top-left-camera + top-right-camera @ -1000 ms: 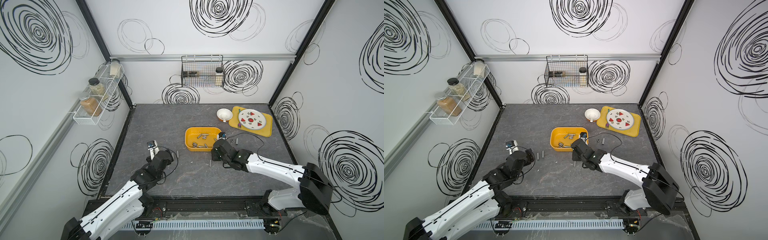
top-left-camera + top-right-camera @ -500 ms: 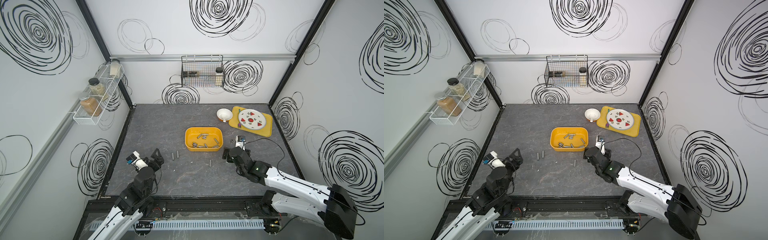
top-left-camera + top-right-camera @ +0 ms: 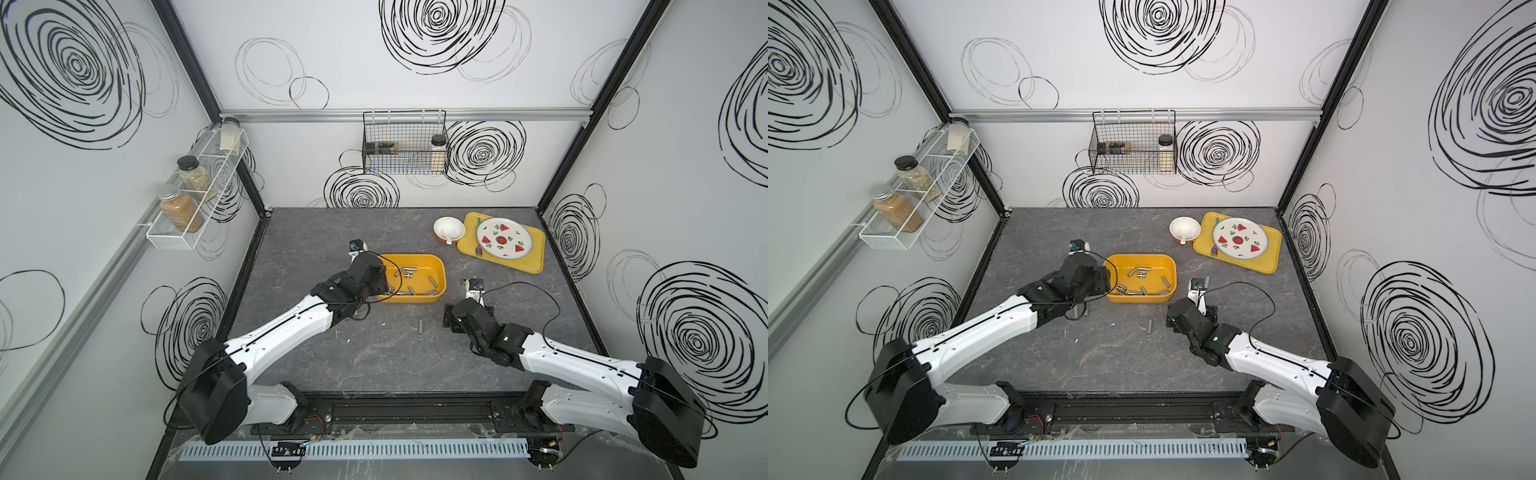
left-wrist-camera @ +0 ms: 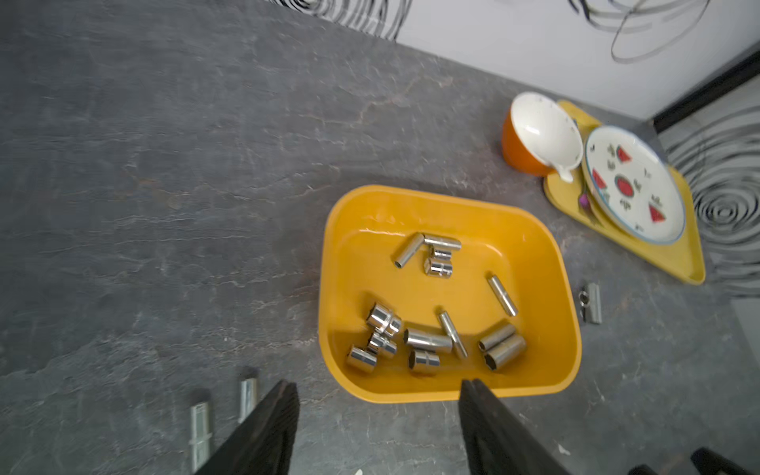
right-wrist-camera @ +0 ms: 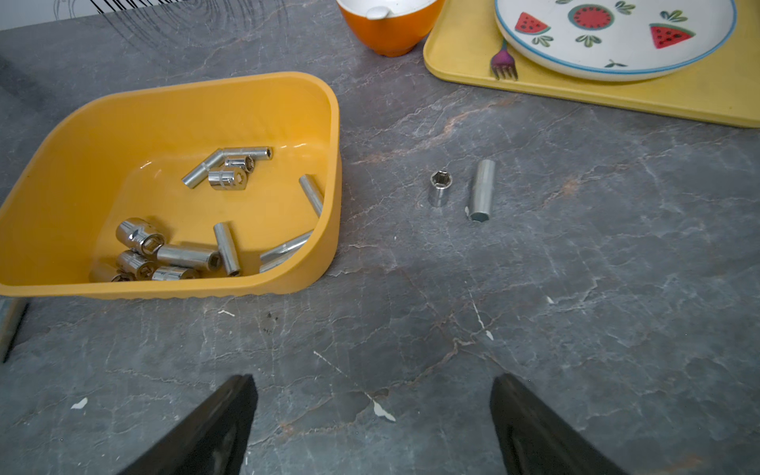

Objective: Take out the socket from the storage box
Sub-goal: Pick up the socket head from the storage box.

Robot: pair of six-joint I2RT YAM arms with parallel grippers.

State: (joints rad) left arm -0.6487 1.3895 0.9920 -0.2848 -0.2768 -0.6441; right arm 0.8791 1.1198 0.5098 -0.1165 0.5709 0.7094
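The storage box is a deep yellow-orange tub in the middle of the grey table. Several chrome sockets lie loose on its floor. My left gripper is open and holds nothing. It hovers just outside the box's rim, and in both top views the left wrist covers the box's left end. My right gripper is open over bare table, right of and nearer than the box, with nothing between its fingers.
Loose sockets lie on the table: two to the right of the box, one in front, two at its left. A flat yellow tray with a plate and an orange bowl stand at the back right.
My left arm has swung from the front left corner up to the box's left end. My right arm has left the box's near side and now rests to its right, jaws wider.
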